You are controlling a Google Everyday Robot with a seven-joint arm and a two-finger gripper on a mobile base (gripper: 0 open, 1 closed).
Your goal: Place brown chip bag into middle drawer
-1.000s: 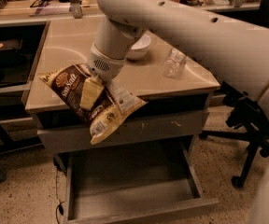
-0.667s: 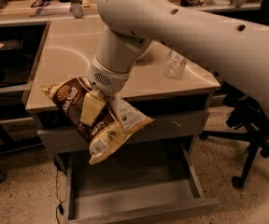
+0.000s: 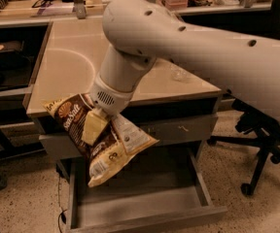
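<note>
Beige worktop (image 3: 67, 62) with the middle drawer (image 3: 145, 200) pulled out beneath it
The gripper (image 3: 94, 129) hangs just past the worktop's front edge, its fingers clamped on the brown chip bag (image 3: 115, 142), which dangles tilted in mid-air above the drawer's left part, clear of its grey floor; an office chair (image 3: 261, 144) stands at right

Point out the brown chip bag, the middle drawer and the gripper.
brown chip bag (image 3: 113, 147), camera view: its crinkled middle, hanging in the air.
middle drawer (image 3: 145, 200), camera view: bare grey floor of the open tray.
gripper (image 3: 94, 129), camera view: between its fingertips, clamped on the bag above the drawer.
</note>
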